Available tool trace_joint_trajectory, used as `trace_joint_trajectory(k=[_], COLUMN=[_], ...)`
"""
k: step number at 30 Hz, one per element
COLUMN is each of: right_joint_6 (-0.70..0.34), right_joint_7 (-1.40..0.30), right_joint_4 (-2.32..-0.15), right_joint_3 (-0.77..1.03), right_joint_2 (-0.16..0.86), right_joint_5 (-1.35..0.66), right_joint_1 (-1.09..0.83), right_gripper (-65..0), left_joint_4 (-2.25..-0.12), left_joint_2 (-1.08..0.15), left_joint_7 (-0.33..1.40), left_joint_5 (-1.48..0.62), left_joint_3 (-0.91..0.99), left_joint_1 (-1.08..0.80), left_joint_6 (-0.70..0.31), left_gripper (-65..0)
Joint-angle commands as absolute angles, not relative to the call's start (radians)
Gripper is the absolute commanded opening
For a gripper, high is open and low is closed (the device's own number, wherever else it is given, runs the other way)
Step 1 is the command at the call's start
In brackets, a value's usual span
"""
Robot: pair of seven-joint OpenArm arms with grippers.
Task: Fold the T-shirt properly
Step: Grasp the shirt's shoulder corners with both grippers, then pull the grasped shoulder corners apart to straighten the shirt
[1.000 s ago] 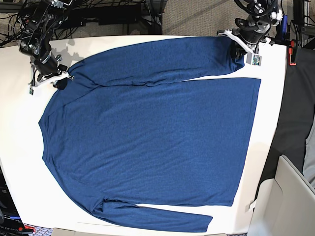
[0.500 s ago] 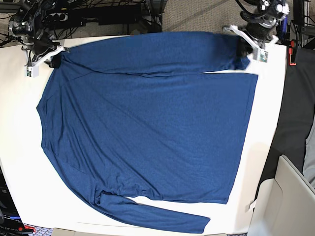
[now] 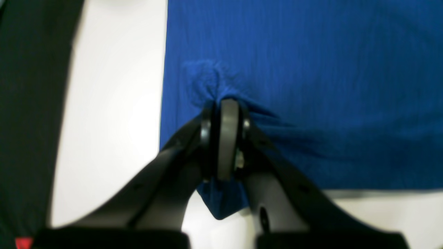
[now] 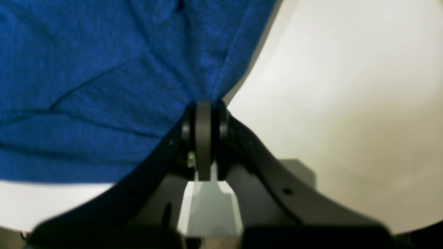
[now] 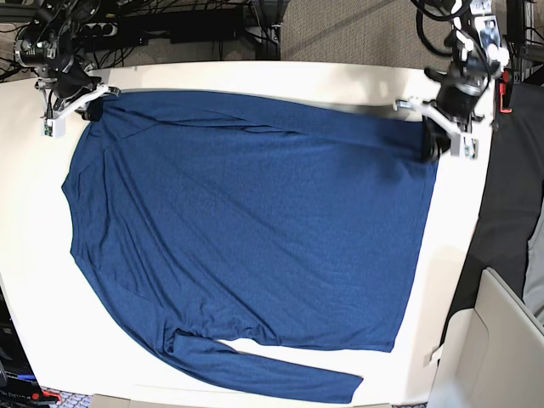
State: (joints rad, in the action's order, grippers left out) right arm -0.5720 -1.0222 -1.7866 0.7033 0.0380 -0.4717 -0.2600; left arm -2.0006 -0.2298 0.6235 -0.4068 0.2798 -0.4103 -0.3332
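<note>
Seen across the base view from left to right: right gripper (image 5: 92,109) clenched on the far left corner of the large plain navy-blue long-sleeved knit T-shirt (image 5: 246,238), at the shoulder end of the upper sleeve, jaws pressed together with cloth pinched between them. From the right wrist camera, blue fabric bunched into creases right at the closed right gripper (image 4: 204,103), with bare white tabletop (image 4: 346,103) just beside it. Spread flat over the white tabletop (image 5: 25,255), the T-shirt filled most of that surface, its upper sleeve lying folded along the top edge of the body, its lower sleeve stretched out below the body toward the near edge. Further right of the T-shirt's body, left gripper (image 5: 433,144) clamped on the far right corner of the garment, at the cuff end of the upper sleeve. From the left wrist camera, a small puckered knot of blue cloth gathered at the closed left gripper (image 3: 225,103), a flap of fabric hanging beneath the jaws. Beyond the T-shirt's right edge, a strip of bare table, then dark cloth (image 5: 510,204) past the table's edge.
</note>
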Motion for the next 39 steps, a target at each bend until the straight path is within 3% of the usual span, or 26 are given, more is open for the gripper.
trace_joint_trajectory(k=[1, 12, 25, 27, 34, 39], right_joint_6=[-0.575, -0.575, -0.575, -0.575, -0.575, -0.575], right_joint_7=[-1.010, -1.006, -1.004, -1.004, -1.004, -1.004], right_joint_4=[-1.802, -1.799, -1.799, -1.799, -1.799, -1.801], right_joint_3=[0.708, 0.708, 0.710, 0.710, 0.710, 0.710], right_joint_2=[0.042, 0.038, 0.016, 0.016, 0.016, 0.016], right_joint_5=[-0.487, -0.573, -0.596, -0.602, -0.602, -0.602], right_joint_1=[-0.254, -0.209, -0.203, -0.203, -0.203, -0.203], right_gripper=[-64.8, -64.8, -64.8, -64.8, -64.8, -64.8], left_joint_4=[-2.018, -1.945, -1.707, -1.695, -1.735, -1.788], left_joint_2=[-0.240, -0.236, -0.234, -0.234, -0.236, -0.236], left_joint_7=[0.595, 0.685, 0.694, 0.696, 0.759, 0.786], left_joint_5=[-0.414, -0.412, -0.412, -0.412, -0.412, -0.412], left_joint_3=[0.286, 0.278, 0.280, 0.283, 0.286, 0.295], left_joint_1=[-0.398, -0.213, -0.182, -0.183, -0.216, -0.272], left_joint_6=[-0.332, -0.332, -0.332, -0.331, -0.331, -0.331], left_gripper=[-65.0, -65.0, -64.4, -60.5, -34.7, -25.9])
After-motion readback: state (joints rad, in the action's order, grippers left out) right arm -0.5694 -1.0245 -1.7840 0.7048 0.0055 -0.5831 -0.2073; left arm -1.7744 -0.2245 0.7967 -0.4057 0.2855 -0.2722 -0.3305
